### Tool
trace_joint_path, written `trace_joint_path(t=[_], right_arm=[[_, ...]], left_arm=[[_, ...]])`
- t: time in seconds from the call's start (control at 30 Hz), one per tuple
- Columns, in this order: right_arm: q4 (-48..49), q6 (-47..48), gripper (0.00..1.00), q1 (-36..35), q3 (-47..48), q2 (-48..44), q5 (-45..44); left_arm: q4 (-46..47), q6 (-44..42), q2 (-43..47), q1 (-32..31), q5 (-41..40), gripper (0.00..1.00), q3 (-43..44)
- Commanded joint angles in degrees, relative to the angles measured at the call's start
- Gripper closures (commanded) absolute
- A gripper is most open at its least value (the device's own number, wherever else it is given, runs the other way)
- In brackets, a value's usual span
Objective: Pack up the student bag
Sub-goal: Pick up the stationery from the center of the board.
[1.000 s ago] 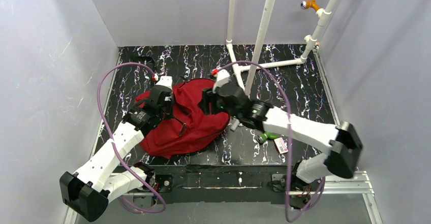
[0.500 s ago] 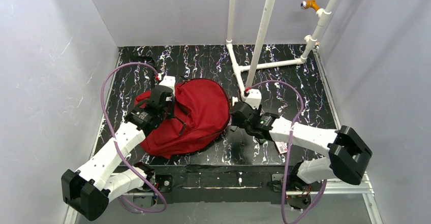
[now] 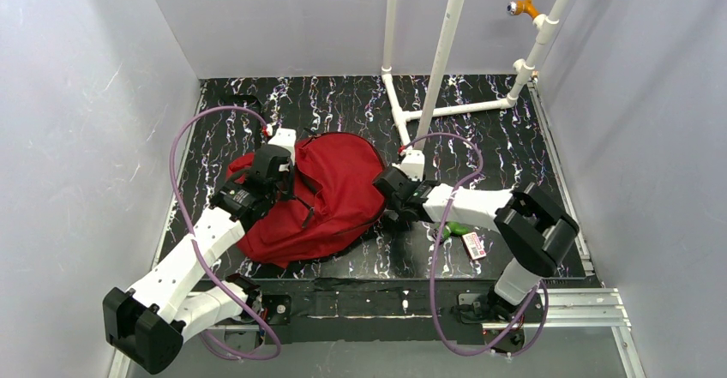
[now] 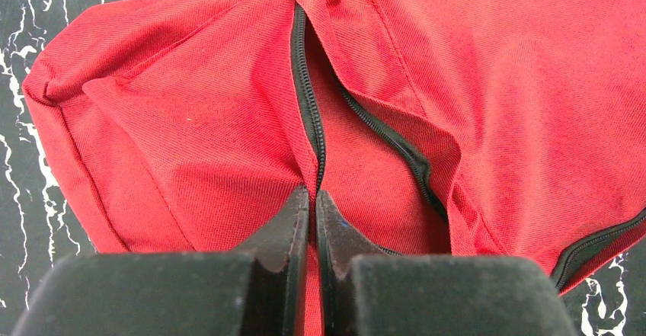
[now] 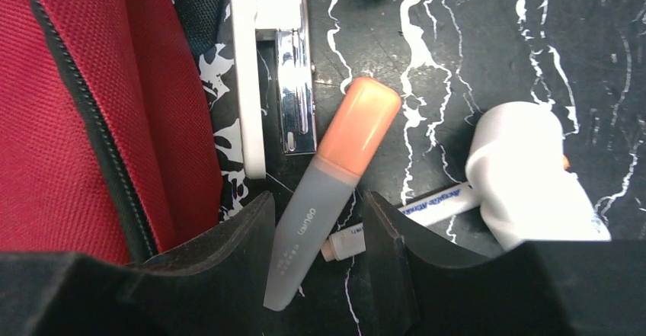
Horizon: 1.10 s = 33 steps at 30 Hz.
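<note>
The red student bag [image 3: 330, 191] lies flat on the dark marbled table, left of centre. My left gripper [image 3: 283, 177] rests on its upper left part. In the left wrist view it [image 4: 312, 195] is shut on a fold of red fabric beside the black zipper [image 4: 306, 92]. My right gripper [image 3: 388, 213] is low at the bag's right edge. In the right wrist view it [image 5: 316, 203] is open, its jaws on either side of a grey marker with an orange cap [image 5: 335, 176] that lies on the table. The bag's edge [image 5: 53, 123] is just left of it.
A white pen [image 5: 434, 203] and a rounded white object [image 5: 526, 176] lie right of the marker. A white bar with a chrome clip [image 5: 247, 69] lies between marker and bag. A green item [image 3: 459, 228] and a tagged card [image 3: 474, 243] lie by the right arm. White pipe frame [image 3: 441, 52] stands behind.
My right gripper has left the bag's top and moved right and down to the table beside the bag, over the marker. The bag's shape has hardly changed. The left gripper has hardly moved.
</note>
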State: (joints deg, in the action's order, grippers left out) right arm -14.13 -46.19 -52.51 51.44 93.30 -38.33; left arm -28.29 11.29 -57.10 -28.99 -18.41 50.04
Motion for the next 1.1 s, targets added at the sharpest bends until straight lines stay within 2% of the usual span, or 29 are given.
trace_joint_path(t=[0.0, 0.1, 0.17, 0.23, 0.3, 0.43, 0.53, 0.63, 0.7, 0.83, 0.97, 1.07], right_arm=[[2.3, -1.6, 0.46, 0.1, 1.6, 3.3, -0.8], [1.9, -3.1, 0.47, 0.1, 1.0, 5.4, -0.9], [0.8, -4.1, 0.56, 0.1, 0.7, 5.9, -1.5], [1.2, -4.8, 0.6, 0.1, -0.5, 4.7, -1.9], [3.3, -4.8, 0.65, 0.1, -2.3, 2.0, -1.7], [4.9, -4.3, 0.82, 0.1, -3.4, -4.3, -2.5], [7.0, -3.6, 0.86, 0.1, -5.0, -9.3, -4.8], [7.2, -3.4, 0.97, 0.1, -6.3, -13.1, -6.4], [8.7, -1.1, 0.99, 0.1, -7.6, -15.4, -5.6], [18.8, 8.7, 0.99, 0.3, -11.5, -19.5, 2.1], [28.3, 16.2, 0.99, 0.4, -12.5, -23.1, 19.0], [35.2, 18.4, 0.99, 0.3, -9.5, -21.3, 35.4]], left_arm=[[1.0, -0.9, -0.4, 0.4, 0.8, 1.0, 0.5], [1.0, -0.8, -0.3, 0.5, 0.9, 1.0, 0.4], [1.1, -0.8, -0.1, 0.5, 1.0, 1.0, 0.3], [1.0, -0.8, 0.2, 0.5, 0.9, 1.0, 0.2], [1.0, -0.8, 0.5, 0.5, 0.6, 1.0, 0.1], [1.2, -0.7, 0.6, 0.5, 0.4, 1.0, 0.1], [1.1, -0.8, 0.2, 0.6, 1.2, 1.0, 0.4], [1.1, -0.8, 0.4, 0.6, 1.0, 1.0, 0.2], [1.0, -0.7, 0.8, 0.6, 0.8, 1.0, 0.1], [1.0, -0.6, 1.3, 0.6, 0.7, 1.0, 0.0], [1.1, -0.4, 1.2, 0.6, 0.7, 1.0, 0.0], [1.1, -0.3, 1.1, 0.7, 1.2, 1.0, 0.3]])
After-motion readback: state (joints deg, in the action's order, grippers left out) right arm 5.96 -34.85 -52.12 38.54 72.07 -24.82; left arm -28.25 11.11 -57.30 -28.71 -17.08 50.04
